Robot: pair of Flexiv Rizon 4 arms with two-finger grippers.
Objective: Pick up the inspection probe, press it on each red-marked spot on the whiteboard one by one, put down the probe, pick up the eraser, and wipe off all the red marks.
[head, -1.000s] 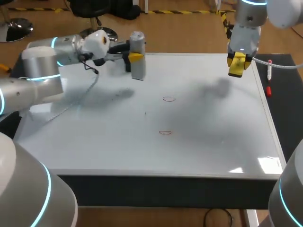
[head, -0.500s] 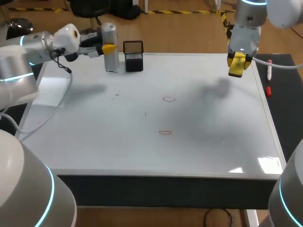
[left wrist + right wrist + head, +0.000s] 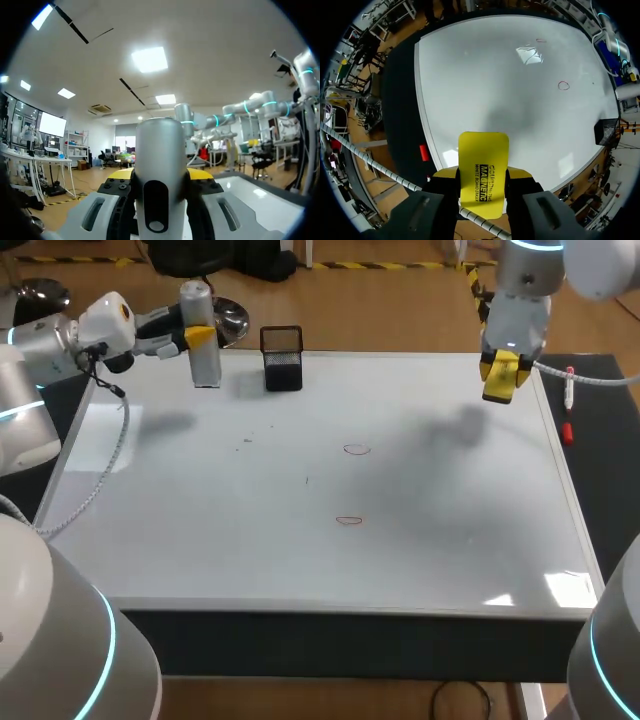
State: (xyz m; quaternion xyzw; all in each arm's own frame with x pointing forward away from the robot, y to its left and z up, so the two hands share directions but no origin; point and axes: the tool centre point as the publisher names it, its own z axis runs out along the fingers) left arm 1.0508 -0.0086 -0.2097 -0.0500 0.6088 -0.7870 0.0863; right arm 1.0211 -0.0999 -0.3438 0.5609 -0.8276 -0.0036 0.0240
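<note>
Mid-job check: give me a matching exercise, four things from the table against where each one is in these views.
Things:
1. inspection probe
2. eraser
3. black mesh holder
4. red marks

Places:
A. clamped in the right gripper, above the board's far right corner
B. drawn near the middle of the whiteboard
C. held upright in the left gripper, at the far left corner
D. standing free at the whiteboard's far edge

Pairs: 1-C, 2-A, 3-D, 4-B
</note>
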